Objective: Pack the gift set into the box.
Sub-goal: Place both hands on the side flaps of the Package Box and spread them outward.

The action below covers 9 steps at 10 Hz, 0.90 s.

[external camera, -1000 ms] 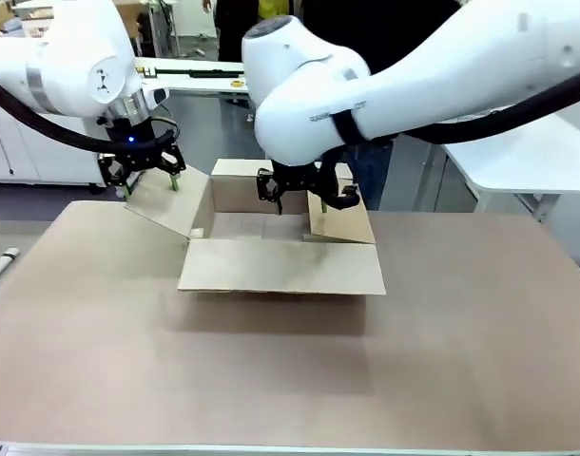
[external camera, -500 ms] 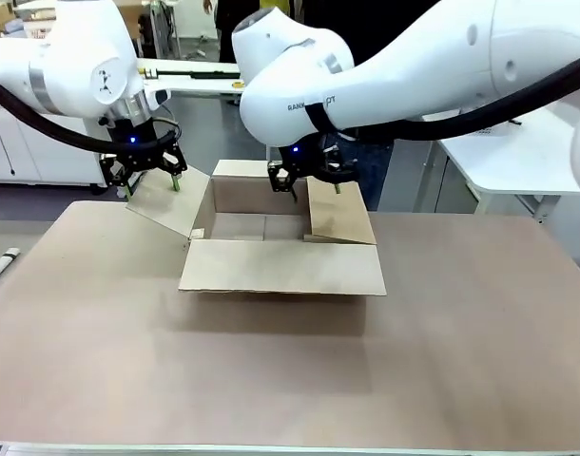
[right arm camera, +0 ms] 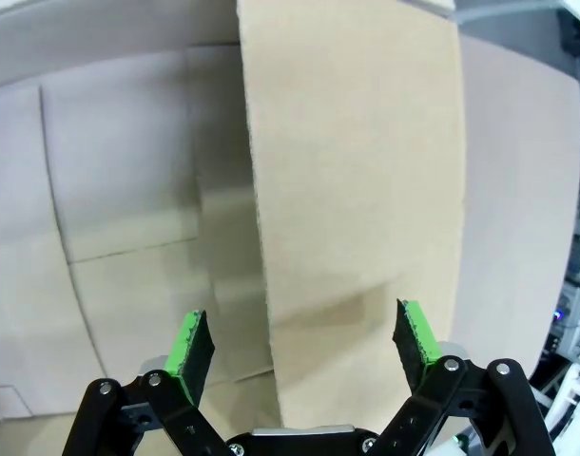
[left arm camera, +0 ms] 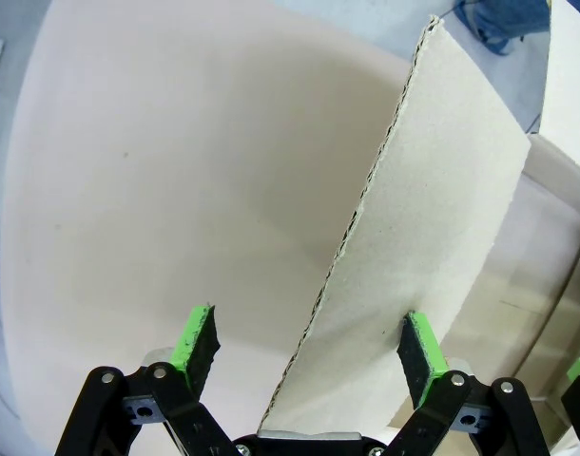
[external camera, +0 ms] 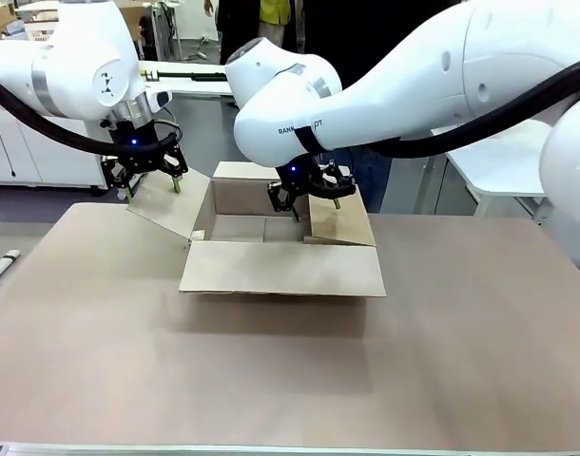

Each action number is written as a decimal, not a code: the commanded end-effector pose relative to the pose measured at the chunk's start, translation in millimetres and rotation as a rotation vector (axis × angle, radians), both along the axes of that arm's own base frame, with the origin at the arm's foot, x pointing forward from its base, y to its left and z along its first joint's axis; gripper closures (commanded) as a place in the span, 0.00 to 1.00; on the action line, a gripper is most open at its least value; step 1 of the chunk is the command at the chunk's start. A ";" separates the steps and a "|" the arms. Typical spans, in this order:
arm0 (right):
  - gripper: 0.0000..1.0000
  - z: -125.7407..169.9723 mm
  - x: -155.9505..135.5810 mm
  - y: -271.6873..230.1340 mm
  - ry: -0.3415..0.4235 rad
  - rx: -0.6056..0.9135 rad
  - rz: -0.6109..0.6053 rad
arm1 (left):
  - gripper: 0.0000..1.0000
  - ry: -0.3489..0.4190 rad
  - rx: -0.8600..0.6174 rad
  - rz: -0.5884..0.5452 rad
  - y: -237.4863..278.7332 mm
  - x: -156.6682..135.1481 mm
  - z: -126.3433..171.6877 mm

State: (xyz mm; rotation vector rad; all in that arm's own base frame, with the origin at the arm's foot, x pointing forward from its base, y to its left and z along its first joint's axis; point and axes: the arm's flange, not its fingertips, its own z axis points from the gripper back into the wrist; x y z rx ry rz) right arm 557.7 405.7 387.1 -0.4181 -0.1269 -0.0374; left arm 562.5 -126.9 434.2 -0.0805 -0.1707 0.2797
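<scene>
The box (external camera: 271, 271) sits at the table's far edge; from the front its floor is mostly hidden. The wrist views show the left gripper (left arm camera: 309, 344) and right gripper (right arm camera: 304, 347) wide open, each astride a raised flap's edge and gripping nothing.

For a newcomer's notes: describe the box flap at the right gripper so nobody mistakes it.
On the tan table stands an open brown corrugated cardboard box. Its right flap slopes up toward the black, green-padded right gripper, open above it; the near flap lies flat.
</scene>
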 end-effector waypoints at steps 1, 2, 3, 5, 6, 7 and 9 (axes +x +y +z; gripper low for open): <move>0.00 10.3 6.6 -10.9 -0.017 -0.065 0.027 | 0.00 0.002 0.017 0.017 -0.4 -1.5 2.0; 0.00 16.3 5.9 -18.3 -0.023 -0.087 0.029 | 0.00 0.002 0.017 0.017 -0.4 -1.5 2.0; 0.00 22.8 4.8 -27.6 -0.023 -0.106 0.027 | 0.00 0.002 0.017 0.017 -0.4 -1.5 2.0; 0.00 41.8 2.2 -49.6 -0.033 -0.099 -0.008 | 0.00 0.002 0.017 0.017 -0.4 -1.5 2.0; 0.00 53.1 0.9 -58.4 -0.038 -0.067 -0.010 | 0.00 0.002 0.017 0.017 -0.4 -1.5 2.0; 0.00 61.9 0.6 -66.4 -0.048 -0.062 -0.022 | 0.00 0.002 0.017 0.017 -0.4 -1.5 2.0; 0.00 75.1 -2.4 -85.5 -0.061 -0.068 -0.051 | 0.00 0.002 0.017 0.017 -0.4 -1.5 2.0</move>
